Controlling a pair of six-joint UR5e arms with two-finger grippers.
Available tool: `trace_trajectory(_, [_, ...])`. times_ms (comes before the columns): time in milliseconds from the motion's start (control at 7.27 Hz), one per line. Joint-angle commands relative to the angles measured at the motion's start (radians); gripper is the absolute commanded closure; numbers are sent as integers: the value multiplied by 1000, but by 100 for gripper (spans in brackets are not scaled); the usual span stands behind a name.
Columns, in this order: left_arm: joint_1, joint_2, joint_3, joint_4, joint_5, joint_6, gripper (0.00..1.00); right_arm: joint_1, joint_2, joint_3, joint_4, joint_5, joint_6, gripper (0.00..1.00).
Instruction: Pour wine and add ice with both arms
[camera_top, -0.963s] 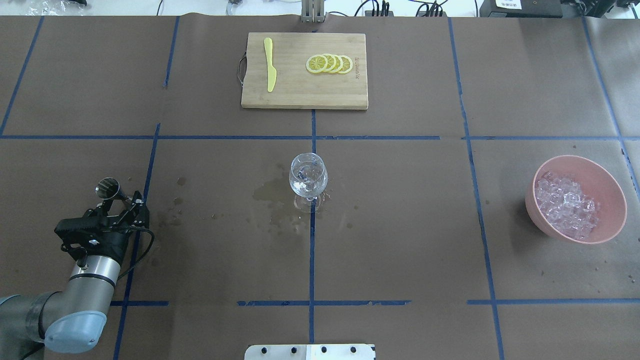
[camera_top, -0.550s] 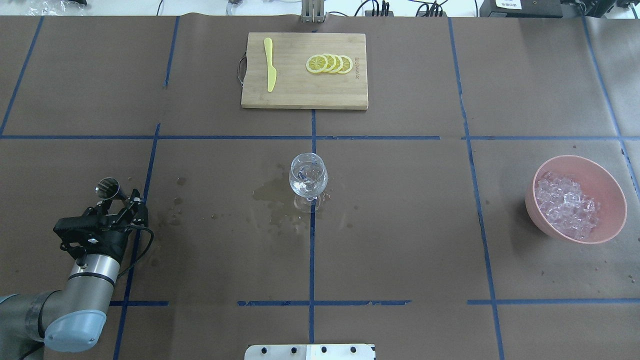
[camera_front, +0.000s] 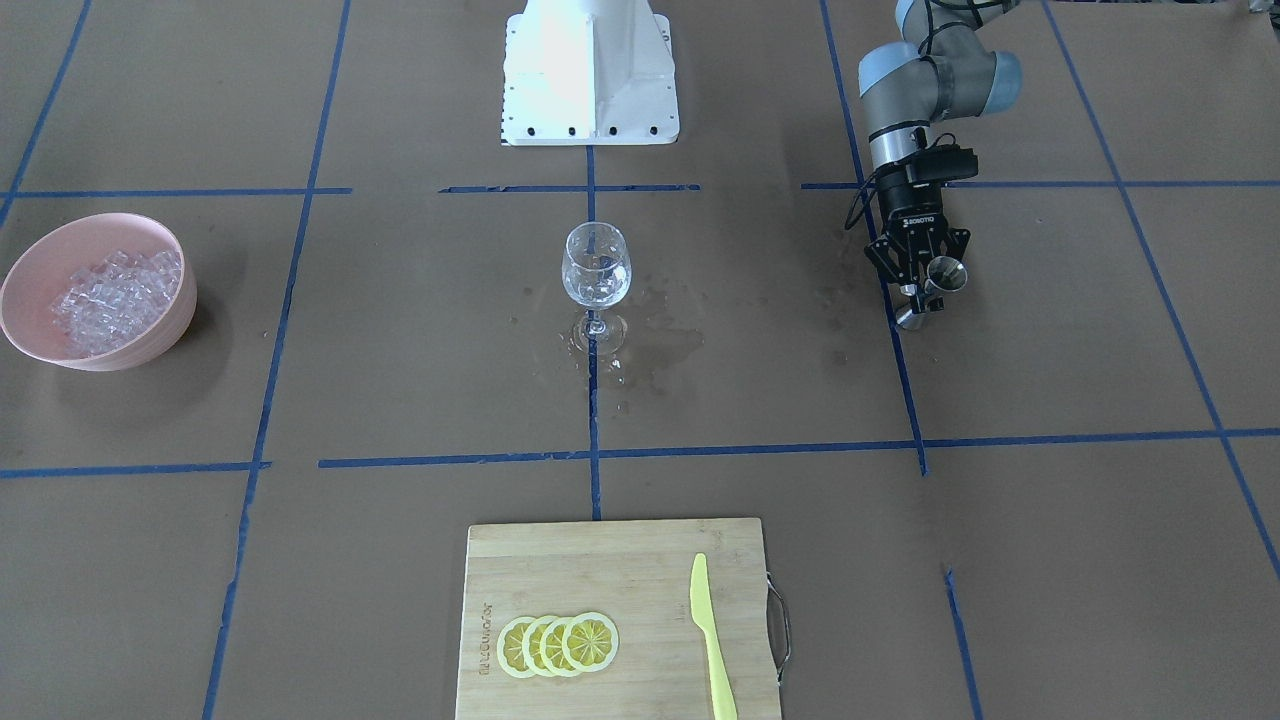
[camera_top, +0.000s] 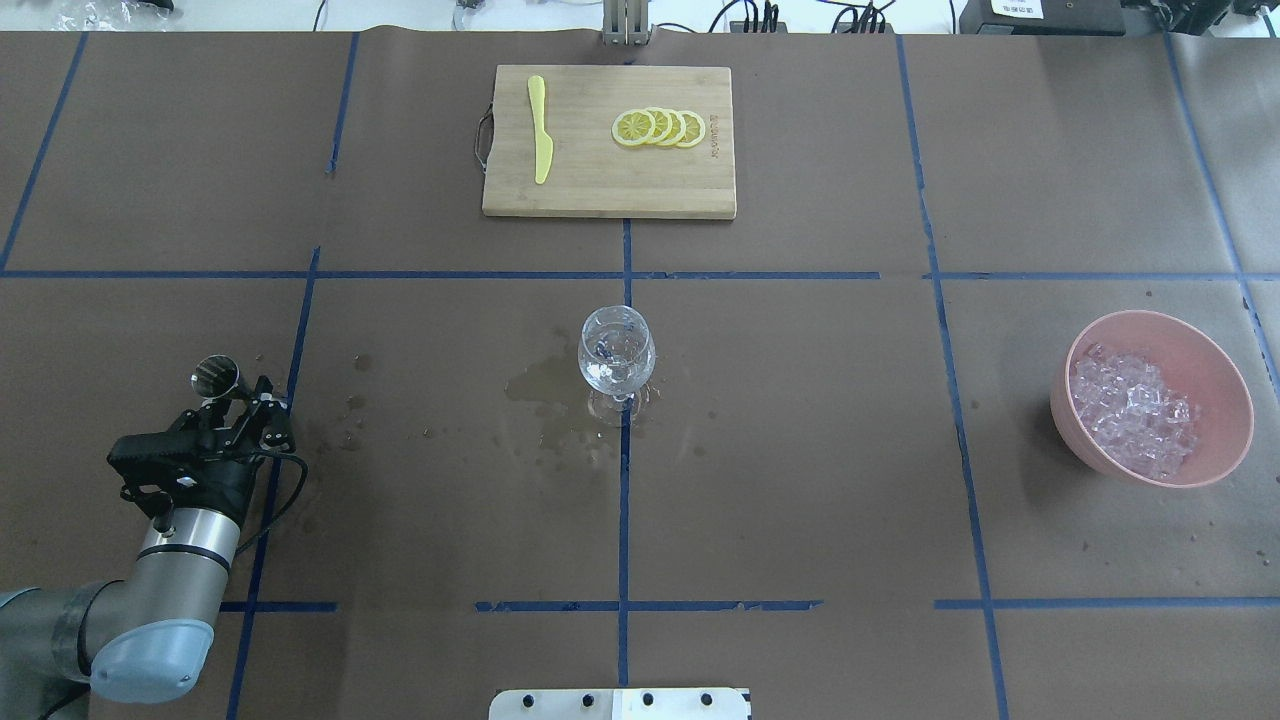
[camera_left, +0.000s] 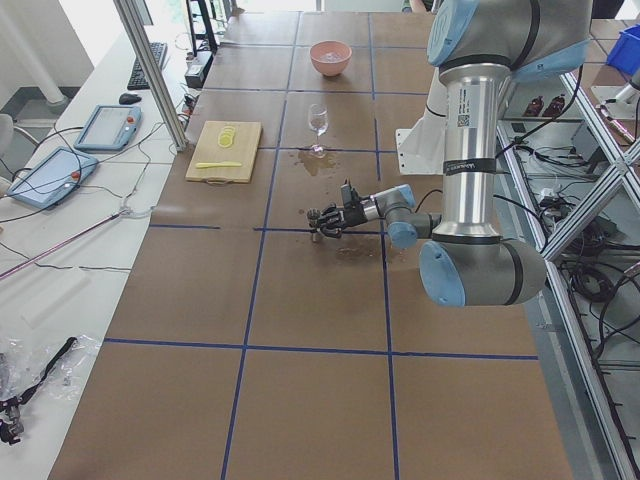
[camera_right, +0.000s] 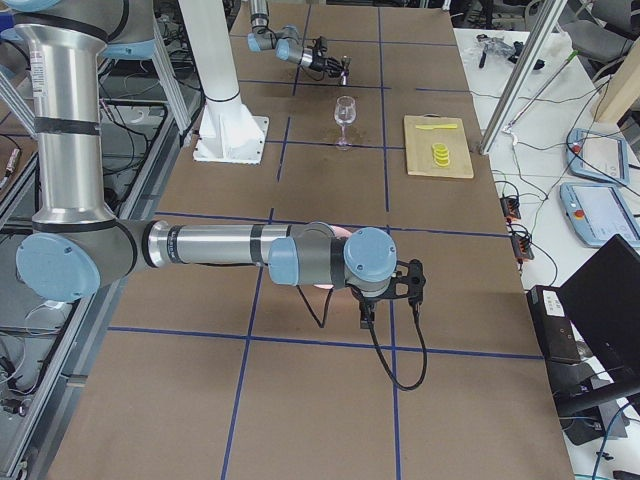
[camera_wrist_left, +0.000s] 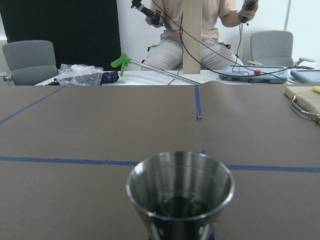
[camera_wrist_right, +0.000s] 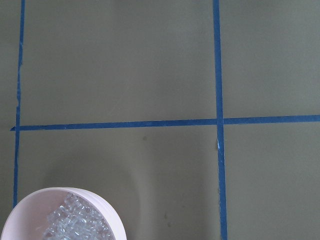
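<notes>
A steel jigger (camera_top: 215, 375) stands on the brown paper at the left, and it fills the bottom of the left wrist view (camera_wrist_left: 180, 192). My left gripper (camera_top: 272, 412) is closed on the jigger and holds it. The wine glass (camera_top: 617, 355) stands upright at the table's centre with a little clear wine (camera_front: 594, 288) in its bowl. Ice (camera_top: 1135, 410) fills the pink bowl (camera_top: 1225, 380) at the far right. My right gripper (camera_right: 395, 290) hovers above that bowl (camera_wrist_right: 107, 210); I cannot tell whether it is open or shut.
Wet patches (camera_top: 540, 385) darken the paper around the glass. At the far side lies a wooden cutting board (camera_top: 610, 195) with lemon slices (camera_top: 660, 127) and a yellow knife (camera_top: 540, 130). The white base block (camera_front: 590, 70) is on the robot's side. A person (camera_wrist_left: 195, 30) sits beyond the table.
My left gripper has closed on the jigger, which stays standing in place. The glass and the bowl have not moved.
</notes>
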Motion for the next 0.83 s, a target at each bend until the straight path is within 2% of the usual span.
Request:
trace_trajectory(0, [-3,10,-34,0,13,0,100,0,-1,3,0,1,0,0])
trace_trajectory(275, [-44,12,-78,-2,14,10,100,0,1,12,2,1,0,0])
trace_trajectory(550, [-77,-3,-168,-3,10,92,100,0,-2,23,3,0,-2,0])
trace_trajectory(688, [-83,-40,-180,-5,5,159,100,0,-2,21,2,0,-2,0])
